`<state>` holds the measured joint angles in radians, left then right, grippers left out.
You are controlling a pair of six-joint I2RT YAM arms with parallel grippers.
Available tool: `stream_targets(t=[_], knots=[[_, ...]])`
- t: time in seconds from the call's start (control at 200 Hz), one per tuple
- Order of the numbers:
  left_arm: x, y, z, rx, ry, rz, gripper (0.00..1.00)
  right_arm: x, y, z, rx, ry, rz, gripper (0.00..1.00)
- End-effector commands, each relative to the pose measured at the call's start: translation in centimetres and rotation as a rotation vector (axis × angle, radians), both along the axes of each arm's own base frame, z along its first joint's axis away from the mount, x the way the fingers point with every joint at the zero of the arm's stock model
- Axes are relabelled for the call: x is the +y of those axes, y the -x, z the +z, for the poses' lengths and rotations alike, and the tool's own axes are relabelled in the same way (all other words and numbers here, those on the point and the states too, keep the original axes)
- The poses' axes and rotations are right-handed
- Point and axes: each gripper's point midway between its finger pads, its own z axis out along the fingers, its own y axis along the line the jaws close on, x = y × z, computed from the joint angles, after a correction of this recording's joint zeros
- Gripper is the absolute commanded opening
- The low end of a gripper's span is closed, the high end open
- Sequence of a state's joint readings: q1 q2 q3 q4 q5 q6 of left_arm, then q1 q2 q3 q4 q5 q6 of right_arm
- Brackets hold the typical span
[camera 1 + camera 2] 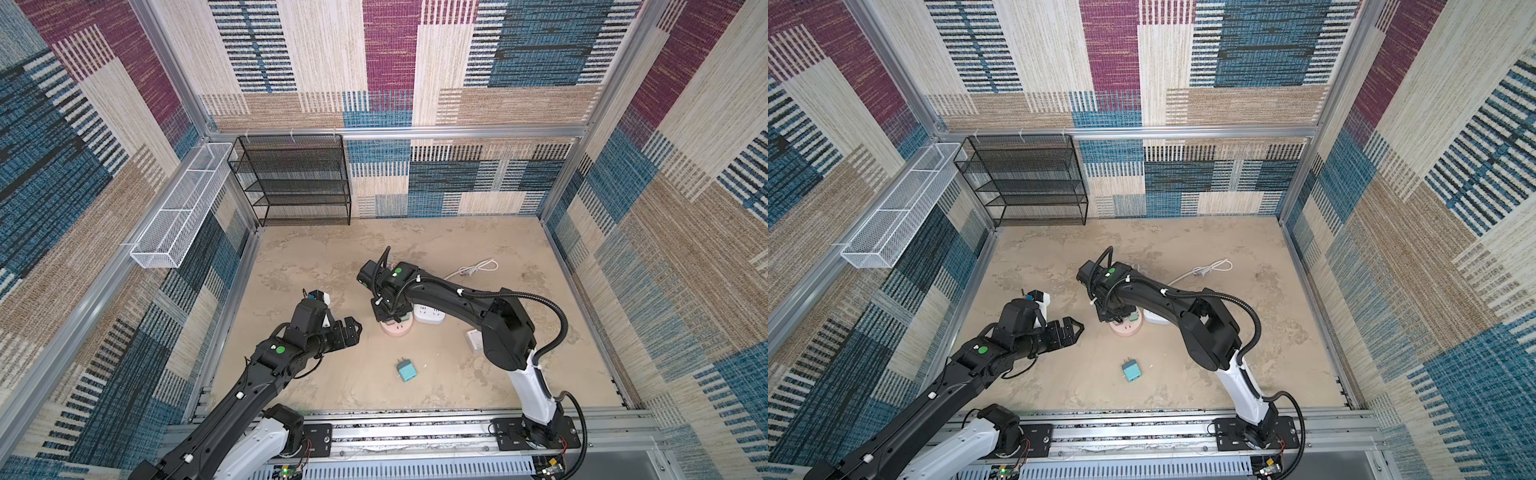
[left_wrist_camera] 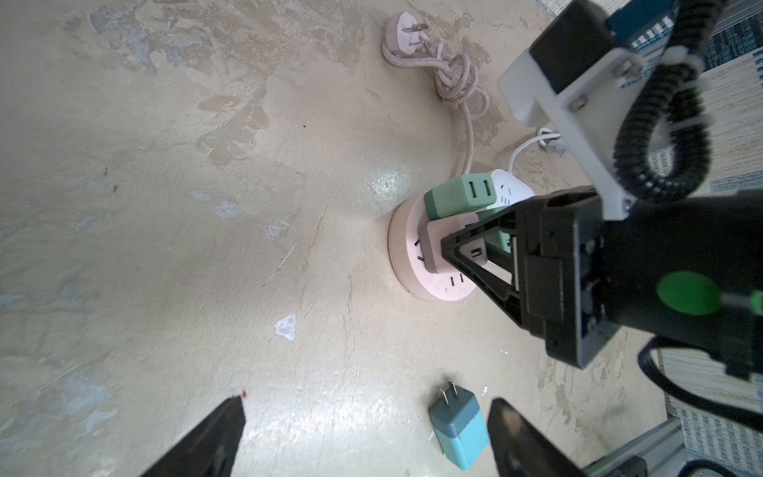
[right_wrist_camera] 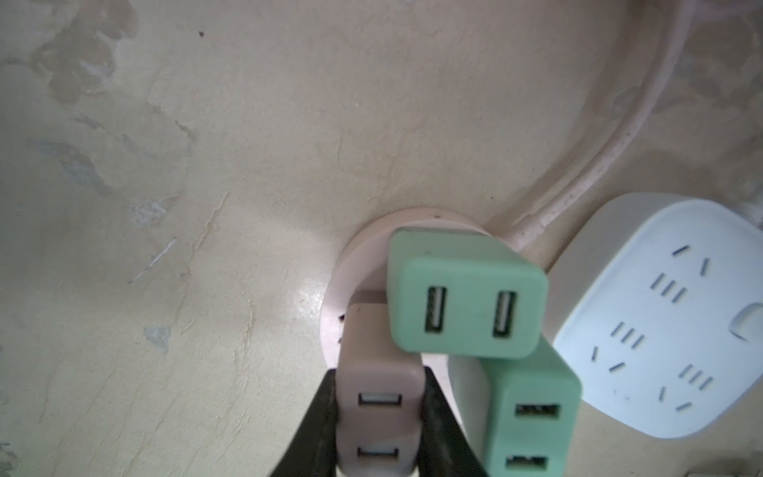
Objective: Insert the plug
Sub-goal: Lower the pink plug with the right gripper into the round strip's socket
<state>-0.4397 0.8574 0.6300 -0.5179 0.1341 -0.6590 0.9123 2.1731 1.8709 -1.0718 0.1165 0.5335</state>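
Right wrist view: right gripper (image 3: pixel 379 373) pinches pink USB charger (image 3: pixel 373 342) upright, probably for pushing straight into round pink outlet (image 3: pixel 355 264); left gripper (image 2: pixel 366 399) spread.

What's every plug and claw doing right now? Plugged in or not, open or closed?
left gripper, open, empty.
right gripper, shut on pink charger.
pink charger, upright on the round pink strip.
green chargers, both standing in that strip.
blue charger, lying loose, prongs bare.
white strip, visible sockets empty.
pink wall plug, lying unplugged.
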Motion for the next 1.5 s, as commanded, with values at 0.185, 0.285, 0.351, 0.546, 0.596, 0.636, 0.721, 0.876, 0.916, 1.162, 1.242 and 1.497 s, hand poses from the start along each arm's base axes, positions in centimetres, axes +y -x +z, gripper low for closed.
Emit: stream_targets(t=[0.185, 0.285, 0.351, 0.546, 0.596, 0.636, 0.721, 0.876, 0.916, 1.162, 1.242, 1.497], knots=[[-0.1, -0.4, 0.0, -0.009, 0.016, 0.011, 0.96, -0.2, 0.9, -2.8, 0.073, 0.038, 0.028, 0.00], [-0.2, -0.5, -0.1, -0.005, 0.018, 0.010, 0.96, -0.1, 1.1, -3.5, 0.092, 0.046, 0.037, 0.00], [-0.2, -0.5, -0.3, -0.004, 0.017, 0.011, 0.97, -0.1, 1.1, -3.8, 0.094, 0.048, 0.041, 0.00], [0.3, -0.8, -0.4, -0.012, 0.002, 0.033, 0.96, 0.1, 0.9, -4.0, 0.097, 0.037, 0.049, 0.00], [0.4, -0.8, -0.4, -0.011, -0.007, 0.042, 0.96, 0.1, 0.8, -3.9, 0.092, 0.040, 0.049, 0.00], [0.5, -1.0, -0.3, -0.018, -0.009, 0.049, 0.97, 0.1, 0.7, -3.8, 0.088, 0.042, 0.048, 0.00], [0.7, -1.1, -0.1, -0.023, -0.008, 0.062, 0.96, 0.2, 0.4, -3.2, 0.076, 0.031, 0.047, 0.00], [0.7, -1.3, 0.1, -0.024, 0.003, 0.078, 0.95, 0.5, -0.1, -2.0, 0.054, 0.006, 0.043, 0.07], [0.7, -1.3, 0.1, -0.024, 0.008, 0.081, 0.95, 0.6, -0.2, -1.6, 0.046, 0.000, 0.043, 0.09], [0.6, -1.5, 0.5, -0.032, 0.021, 0.081, 0.94, 1.3, -1.0, 0.3, -0.002, -0.046, 0.034, 0.29], [0.4, -1.5, 0.8, -0.040, 0.014, 0.065, 0.94, 1.4, -1.2, 1.1, -0.020, -0.060, 0.030, 0.36], [0.5, -1.5, 1.2, -0.051, -0.009, 0.043, 0.95, 1.6, -2.1, 3.9, -0.089, -0.095, 0.013, 0.53]])
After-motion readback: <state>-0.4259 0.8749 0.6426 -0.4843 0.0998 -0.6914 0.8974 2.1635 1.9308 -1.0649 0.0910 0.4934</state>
